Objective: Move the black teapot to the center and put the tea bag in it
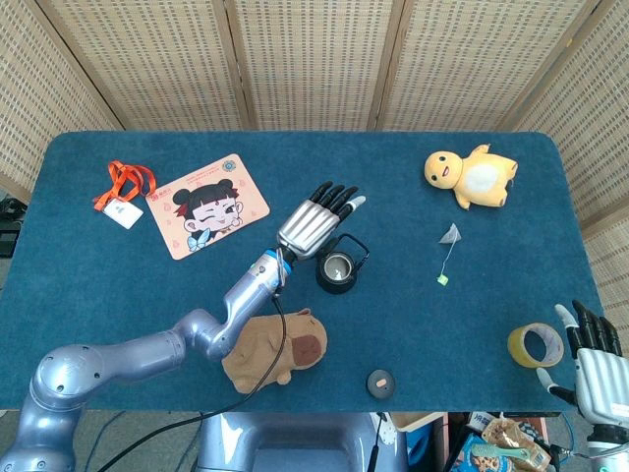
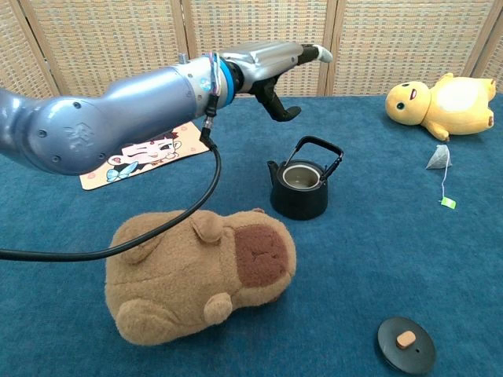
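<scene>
hovering above and just behind the black teapot (image 1: 336, 269), the left hand (image 1: 313, 223) is spread flat, fingers extended and apart, holding nothing and clear of the pot's raised handle. the teapot stands upright and lidless below the fingertips, near the middle of the blue table (image 1: 118, 285). its lid (image 1: 379, 383) lies well apart, toward the near edge. the tea bag (image 1: 450, 236) lies off to the right of that hand, string trailing toward the near side, just below the yellow plush duck (image 1: 470, 175). under the left forearm sits the brown plush capybara (image 1: 275, 348). the right hand (image 1: 593, 359) hovers over the near right corner, fingers extended and apart, empty, beside a roll of tape (image 1: 535, 345).
</scene>
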Robot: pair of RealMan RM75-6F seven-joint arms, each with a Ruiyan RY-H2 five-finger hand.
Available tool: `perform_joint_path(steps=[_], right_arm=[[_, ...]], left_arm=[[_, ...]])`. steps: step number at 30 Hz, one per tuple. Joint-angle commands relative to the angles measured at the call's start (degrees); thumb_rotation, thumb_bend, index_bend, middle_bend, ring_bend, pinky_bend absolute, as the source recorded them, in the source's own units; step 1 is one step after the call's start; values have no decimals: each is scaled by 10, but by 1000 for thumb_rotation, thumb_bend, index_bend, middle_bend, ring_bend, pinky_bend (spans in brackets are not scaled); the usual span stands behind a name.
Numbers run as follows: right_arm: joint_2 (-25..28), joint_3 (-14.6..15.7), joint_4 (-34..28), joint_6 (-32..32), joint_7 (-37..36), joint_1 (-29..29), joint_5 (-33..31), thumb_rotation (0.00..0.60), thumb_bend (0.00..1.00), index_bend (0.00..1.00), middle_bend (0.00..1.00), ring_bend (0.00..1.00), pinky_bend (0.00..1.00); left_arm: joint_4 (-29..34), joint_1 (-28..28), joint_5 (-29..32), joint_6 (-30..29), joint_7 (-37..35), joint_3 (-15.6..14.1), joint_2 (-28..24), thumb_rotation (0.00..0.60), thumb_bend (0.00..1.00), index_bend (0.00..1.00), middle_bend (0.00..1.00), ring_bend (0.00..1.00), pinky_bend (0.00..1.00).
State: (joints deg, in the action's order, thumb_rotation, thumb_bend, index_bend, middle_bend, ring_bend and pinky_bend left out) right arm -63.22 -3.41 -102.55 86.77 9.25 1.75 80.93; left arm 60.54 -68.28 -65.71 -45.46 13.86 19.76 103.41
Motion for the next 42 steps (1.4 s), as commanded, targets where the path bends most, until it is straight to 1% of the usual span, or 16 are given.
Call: perform_joint_path(steps=[1, 3, 7, 11, 15, 19, 21, 23, 25, 28, 31, 36, 42], right_arm=[[1, -1, -2, -2, 1, -3, 4, 600, 380, 1, 54, 0, 36], [2, -2, -2, -4, 2, -7, 6, 600, 380, 8, 56, 0, 36], [1, -7, 0, -17, -1, -19, 10, 600, 380, 15, 58, 0, 37], [1, -12, 3, -29, -5, -32, 13, 600, 380, 16, 64, 0, 40], [1, -16, 7, -40, -11, -42, 15, 600, 380, 17, 69, 0, 44], [-1, -20, 11, -53, -16, -55, 16, 600, 380, 19, 75, 0, 49], [-1, -23, 13, -60, -18, -64, 20, 600, 380, 22, 78, 0, 51], [-2, -26, 13, -66, -20, -72, 25, 600, 380, 28, 85, 0, 55], [-3, -26, 14, -66, -22, -77, 30, 600, 380, 37, 95, 0, 61], [-6, -27, 17, -67, -24, -81, 37, 600, 380, 48, 109, 0, 68], [-9, -27, 19, -73, -25, -90, 42, 600, 380, 56, 118, 0, 83], [-11, -31, 22, -89, -26, -108, 46, 600, 380, 72, 144, 10, 140], [-17, -40, 25, -112, -26, -136, 49, 600, 380, 98, 183, 55, 175]], left_arm=[[64, 42, 6, -26, 2, -13, -52, 600, 462, 0, 0, 0, 0], [89, 58, 9, -35, 3, -18, -71, 600, 462, 0, 0, 0, 0], [173, 109, 14, -64, 0, -37, -136, 600, 462, 0, 0, 0, 0], [234, 155, -13, -101, -7, -65, -193, 600, 462, 0, 0, 0, 0], [280, 202, -36, -147, -21, -88, -237, 600, 471, 5, 0, 0, 0], [325, 257, -71, -200, -39, -122, -283, 600, 475, 33, 0, 0, 0], [348, 293, -95, -233, -42, -148, -309, 600, 475, 43, 0, 0, 0], [370, 336, -126, -282, -38, -179, -335, 600, 475, 57, 0, 0, 0], [375, 363, -154, -317, -36, -196, -344, 600, 475, 79, 0, 0, 0], [375, 389, -174, -346, -36, -210, -352, 600, 476, 93, 3, 0, 0], [387, 421, -186, -370, -43, -227, -371, 600, 475, 93, 6, 0, 0], [409, 463, -202, -399, -44, -246, -401, 600, 475, 93, 10, 0, 0], [427, 498, -216, -407, -44, -263, -420, 600, 475, 93, 10, 0, 0]])
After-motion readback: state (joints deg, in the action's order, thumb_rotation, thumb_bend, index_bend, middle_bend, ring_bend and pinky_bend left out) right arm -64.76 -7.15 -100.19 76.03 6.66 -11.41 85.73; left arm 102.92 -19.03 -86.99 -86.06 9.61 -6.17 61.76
